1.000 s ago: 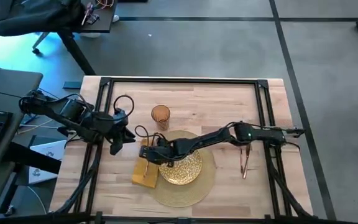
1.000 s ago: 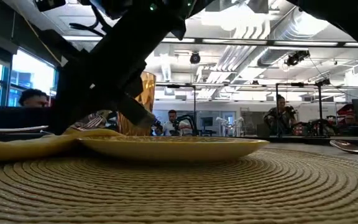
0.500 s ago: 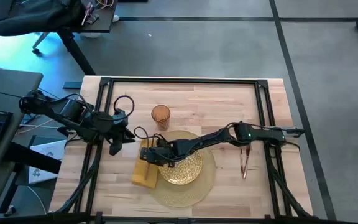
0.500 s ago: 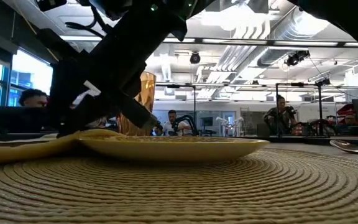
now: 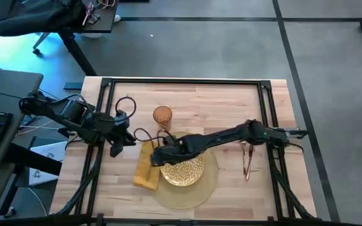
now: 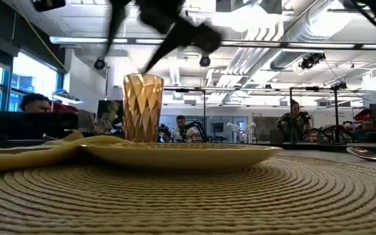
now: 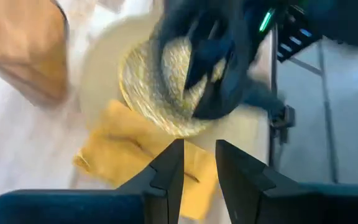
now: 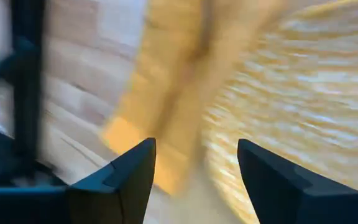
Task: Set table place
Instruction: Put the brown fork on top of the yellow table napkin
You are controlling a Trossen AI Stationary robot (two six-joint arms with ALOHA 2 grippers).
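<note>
The right gripper (image 5: 158,156) hangs with fingers spread and empty above the gold plate's (image 5: 182,168) left rim, beside the yellow napkin (image 5: 147,166). The plate lies on the placemat (image 5: 187,191) near the table's (image 5: 219,100) front edge. The left gripper (image 5: 119,144), fingers slightly parted, waits near the left edge.

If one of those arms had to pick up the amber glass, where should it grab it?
Around the side wall, near mid-height, I would say. The amber glass stands upright on the table, apart from the plate and napkin. Coming in level from the bare far side looks safest; the right gripper, open, waits closest.
</note>
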